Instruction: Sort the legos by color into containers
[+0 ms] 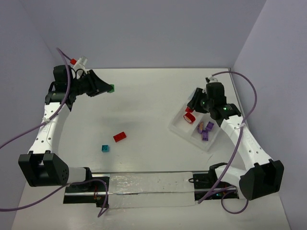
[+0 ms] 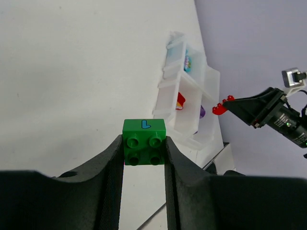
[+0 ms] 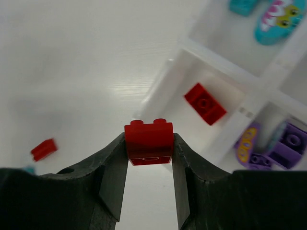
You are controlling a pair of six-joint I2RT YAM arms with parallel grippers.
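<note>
Our left tool [image 2: 144, 149] is closed to brick width on a green brick [image 2: 144, 142], pinched by its sides at the very tips. It is at the far left of the desk [image 1: 153, 105], well apart from the tray [image 1: 184, 133]. Our right tool [image 3: 149, 146] is clamped the same way on a red brick [image 3: 148, 139]. It hangs over the tray's left edge, just short of the compartment where a second red brick [image 3: 205, 103] lies. Purple bricks [image 3: 288, 143] sit in the neighbouring compartment. A loose red brick [image 1: 119, 136] and a teal brick [image 1: 104, 148] lie on the desk.

We judge that letting go now could drop the red brick on the rim, so it bounces out or tips next door. The green one faces a long carry on a shallow grip and may slip. Both arms meeting at the tray could also clash.

The green brick bears a blue mark like an L; we can read no brand.
</note>
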